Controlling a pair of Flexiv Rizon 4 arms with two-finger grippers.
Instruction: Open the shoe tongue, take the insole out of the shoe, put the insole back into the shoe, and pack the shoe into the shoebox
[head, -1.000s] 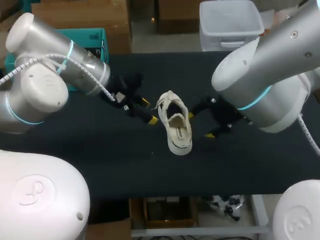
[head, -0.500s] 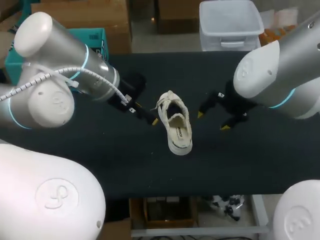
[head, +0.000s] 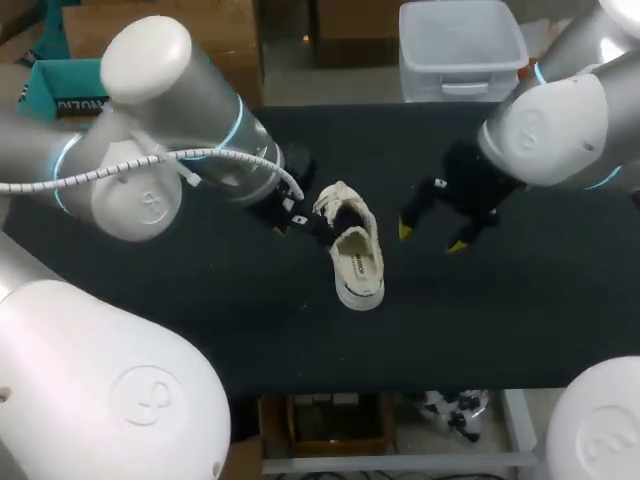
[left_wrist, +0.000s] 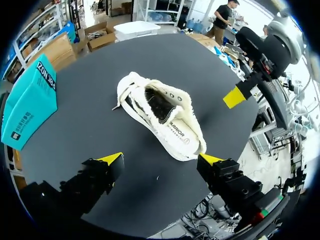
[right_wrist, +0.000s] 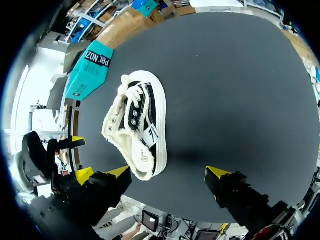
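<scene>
My left gripper is released: its two yellow tips stand wide apart and grasp nothing. In the left wrist view the shoe lies just ahead of these open fingers, with its heel end close to one tip; I cannot tell if it touches that tip. In the head view my left arm comes across from the left side, and its gripper is right beside the shoe, at the side of the laces.

The shoe is cream-white with dark parts inside and rests on the black table, near the middle. Its loose laces point to the far edge, and its heel points to the near edge.

My right gripper is also released, with the yellow tips apart and holding nothing. It hangs near the shoe on the right side and does not touch it. In the right wrist view the shoe lies ahead of the open fingers, a little to the side of one of them.

The teal shoebox stands at the far left edge of the table, well apart from the shoe
</scene>
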